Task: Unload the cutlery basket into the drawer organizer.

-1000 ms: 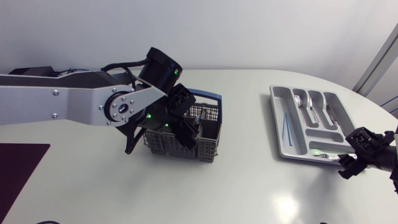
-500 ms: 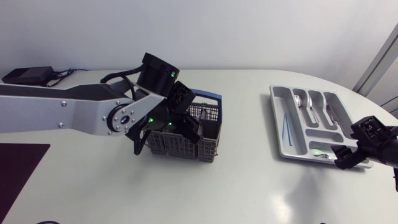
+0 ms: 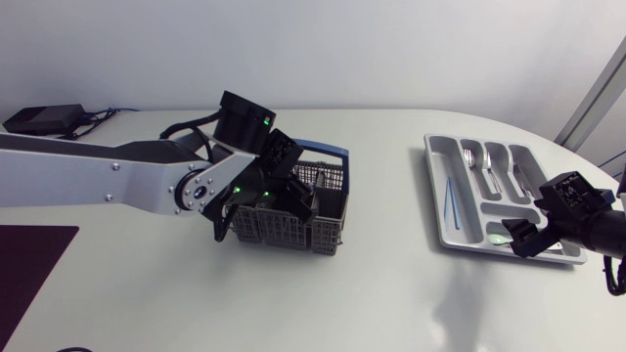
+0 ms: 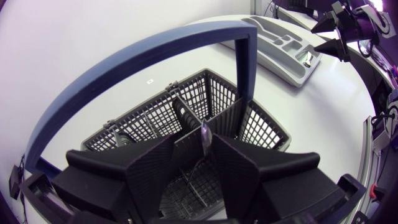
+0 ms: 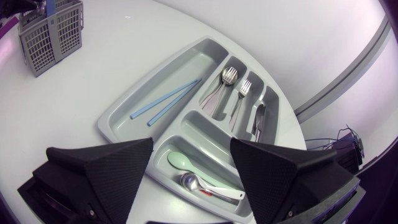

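Observation:
The grey cutlery basket [image 3: 293, 233] with a blue handle [image 4: 124, 62] stands left of the table's middle. My left gripper [image 3: 290, 191] reaches down into it. Its fingers [image 4: 239, 171] are partly open around the tip of a slim metal utensil [image 4: 204, 135] standing in the basket. The grey drawer organizer [image 3: 435, 186] lies at the right, holding blue sticks [image 5: 165, 101], spoons, a fork and knives. My right gripper [image 3: 521, 238] hovers open over the organizer's near end, above a green spoon [image 5: 180, 162] and a metal spoon [image 5: 202, 185].
A black box [image 3: 39, 117] with cables sits at the back left. A dark mat [image 3: 29, 264] lies at the front left. Bare white tabletop spans the gap between the basket and the organizer. The table's rounded edge runs close behind the organizer.
My left gripper has shifted a little sideways and its fingers have closed in on the utensil. My right gripper has moved left over the organizer's near end and opened wider.

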You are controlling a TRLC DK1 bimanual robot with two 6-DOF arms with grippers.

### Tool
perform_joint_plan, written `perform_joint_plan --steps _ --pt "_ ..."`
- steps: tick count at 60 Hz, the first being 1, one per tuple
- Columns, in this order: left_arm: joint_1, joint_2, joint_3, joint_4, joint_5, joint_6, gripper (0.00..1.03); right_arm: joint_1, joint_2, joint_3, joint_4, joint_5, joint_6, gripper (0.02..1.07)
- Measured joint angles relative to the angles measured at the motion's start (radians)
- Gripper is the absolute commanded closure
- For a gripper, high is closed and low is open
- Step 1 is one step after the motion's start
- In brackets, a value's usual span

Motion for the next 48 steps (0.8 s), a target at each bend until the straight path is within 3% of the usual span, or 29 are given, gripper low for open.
perform_joint_plan --steps 28,48 --pt "0.008 0.064 0.003 0.034 0.038 0.0 0.59 0.016 0.01 -0.001 0.0 0.0 0.008 0.17" --pt "0.007 0.08 0.023 0.057 0.076 0.0 0.79 0.032 0.01 -0.004 0.0 0.0 0.008 0.17"
